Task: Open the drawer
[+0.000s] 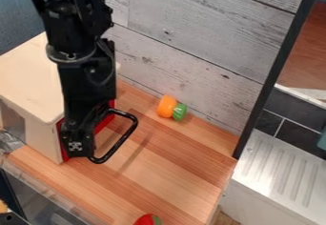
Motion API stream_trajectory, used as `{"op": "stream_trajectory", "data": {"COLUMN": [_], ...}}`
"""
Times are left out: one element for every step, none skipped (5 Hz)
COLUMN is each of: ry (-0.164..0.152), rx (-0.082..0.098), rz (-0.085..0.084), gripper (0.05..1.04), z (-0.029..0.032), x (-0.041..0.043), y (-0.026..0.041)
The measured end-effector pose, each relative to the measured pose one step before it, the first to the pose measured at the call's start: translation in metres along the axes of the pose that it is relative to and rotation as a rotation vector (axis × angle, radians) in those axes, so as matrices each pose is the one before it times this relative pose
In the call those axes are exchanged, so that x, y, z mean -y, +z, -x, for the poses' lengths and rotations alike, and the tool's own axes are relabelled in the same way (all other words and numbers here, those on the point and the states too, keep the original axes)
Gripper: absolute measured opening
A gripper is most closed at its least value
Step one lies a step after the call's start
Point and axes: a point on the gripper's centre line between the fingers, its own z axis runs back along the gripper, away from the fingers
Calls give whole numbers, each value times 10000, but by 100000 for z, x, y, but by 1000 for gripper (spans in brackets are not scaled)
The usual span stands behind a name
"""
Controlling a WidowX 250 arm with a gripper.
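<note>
The gripper [79, 142] hangs down at the left, in front of the wooden box and over part of the drawer's red front [104, 123]. Its lower end is beside the black looped drawer handle [127, 137], which sticks out to the right and toward the camera. Where the handle's ends join the drawer is partly hidden behind the gripper. The red front sits close against the light wooden box [32, 83], and I cannot tell whether there is a small gap.
An orange and green toy vegetable [167, 106] lies by the grey plank wall [191, 38]. A red toy with a green part [147, 219] is at the bottom edge of the wooden counter [185, 171]. A dark post [275, 74] and a white ribbed drainboard [280, 174] stand at the right.
</note>
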Motion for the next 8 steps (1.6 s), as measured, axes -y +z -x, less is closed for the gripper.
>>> {"op": "stream_trajectory", "data": {"ry": [146, 940, 1039, 1009, 975, -164, 580, 549], "rx": [-55, -92, 11, -147, 166, -17, 240, -118], "rz": [43, -233, -575, -1025, -840, -730, -291, -10], "gripper": [1001, 1001, 1001, 1001, 1001, 1001, 1001, 1001], "z": [9, -1592, -1616, -1672, -1064, -710, -1229, -416], "x": [199, 1036, 653, 1135, 166, -121, -2224, -2218], "y": [-342, -1655, -1347, -1426, -1580, -1832, -165, -1034]}}
